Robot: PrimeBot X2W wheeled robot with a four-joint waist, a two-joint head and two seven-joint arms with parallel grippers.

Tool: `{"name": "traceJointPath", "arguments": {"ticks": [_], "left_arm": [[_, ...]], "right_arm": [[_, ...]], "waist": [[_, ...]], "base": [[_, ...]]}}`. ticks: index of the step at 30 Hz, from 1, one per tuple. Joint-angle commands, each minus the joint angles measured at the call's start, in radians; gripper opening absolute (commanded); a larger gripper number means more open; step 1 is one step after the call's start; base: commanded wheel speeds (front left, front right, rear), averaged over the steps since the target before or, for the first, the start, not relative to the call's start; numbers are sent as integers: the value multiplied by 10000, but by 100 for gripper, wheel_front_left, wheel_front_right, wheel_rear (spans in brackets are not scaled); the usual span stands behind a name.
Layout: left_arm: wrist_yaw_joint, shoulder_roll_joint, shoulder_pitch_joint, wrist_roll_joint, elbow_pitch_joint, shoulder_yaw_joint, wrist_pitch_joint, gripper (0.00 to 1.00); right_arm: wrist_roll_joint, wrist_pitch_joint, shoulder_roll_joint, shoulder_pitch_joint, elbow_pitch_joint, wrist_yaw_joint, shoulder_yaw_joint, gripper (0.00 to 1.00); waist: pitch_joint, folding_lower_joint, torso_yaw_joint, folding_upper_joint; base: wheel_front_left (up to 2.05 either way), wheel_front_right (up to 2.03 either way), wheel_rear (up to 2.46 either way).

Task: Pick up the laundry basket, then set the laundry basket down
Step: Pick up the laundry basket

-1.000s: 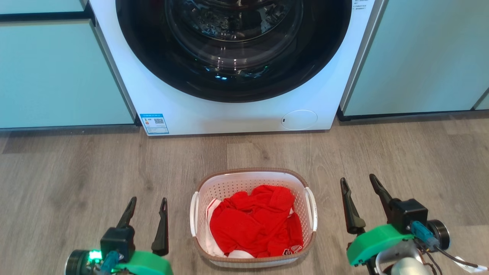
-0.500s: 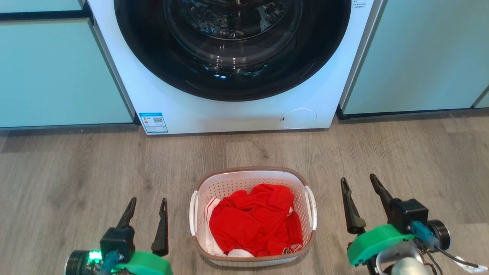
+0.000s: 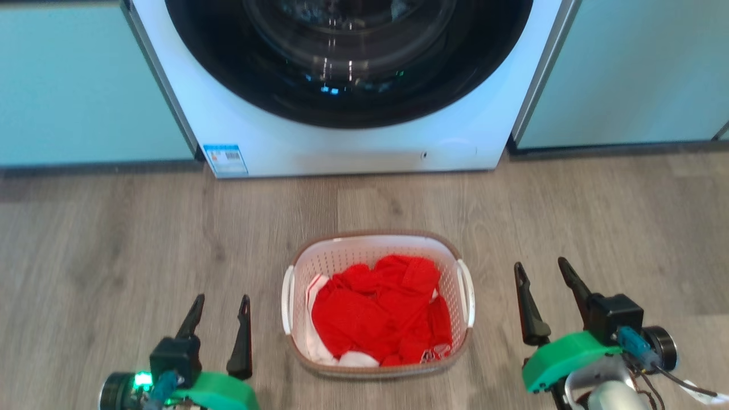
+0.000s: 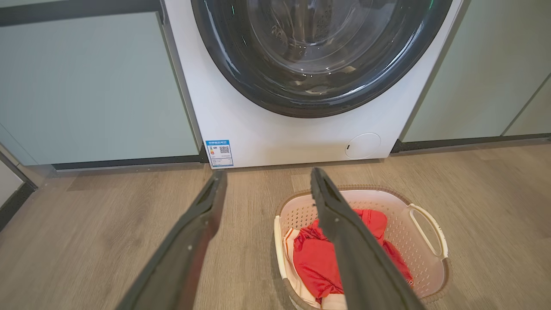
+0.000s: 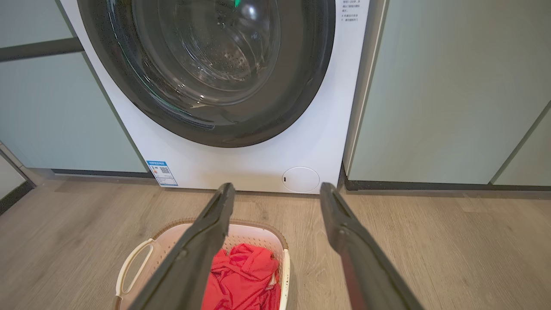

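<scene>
Everything in the head view sits higher than a second ago, washer and floorboards alike, so the camera has tipped down; nothing on the floor has shifted. The small white perforated plastic laundry basket with a brown woven-look rim (image 3: 364,256) stands on the grey wood-grain plank floor (image 3: 114,239), centred before the white front-loading washer with a dark round door (image 3: 342,151). A broad strip of bare boards separates its far rim from the washer's base. Crumpled red cloth (image 3: 387,313) lies inside. The left gripper (image 3: 222,297) hovers near the basket's left white handle (image 3: 286,299), fingers spread and empty. The right gripper (image 3: 540,263), likewise spread and empty, hangs a little further off the right handle (image 3: 468,302). Bare floor runs outward on both sides and back to the pale green cabinet fronts (image 3: 74,85).
</scene>
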Motion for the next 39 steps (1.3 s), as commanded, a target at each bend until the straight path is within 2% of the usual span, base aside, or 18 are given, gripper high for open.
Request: {"name": "traceJointPath", "arguments": {"ticks": [1,14,25,31,39], "left_arm": [[70,-15,-652,-83,-227,279,-109,100],[136,-16,-2855,-578,727,-77,-109,100],[144,-16,-5330,-1334,2510,-683,-109,100],[34,-16,-6457,-1832,3621,-1251,-109,100],[-81,-16,-7311,-2372,4936,-2185,-109,100]], "right_arm": [[-97,-134,-104,-510,-236,23,190,100],[-418,-134,-104,-2616,448,23,-318,100],[-784,-134,-104,-4508,1923,23,-829,100],[-931,-134,-104,-5313,2934,23,-995,100],[-913,-134,-104,-5932,4327,23,-1002,100]], "waist": [[372,0,38,0],[3408,0,248,0],[6026,0,571,0],[6988,0,773,0],[7710,0,952,0]], "base": [[0,0,0],[0,0,0],[0,0,0],[0,0,0],[0,0,0]]}}
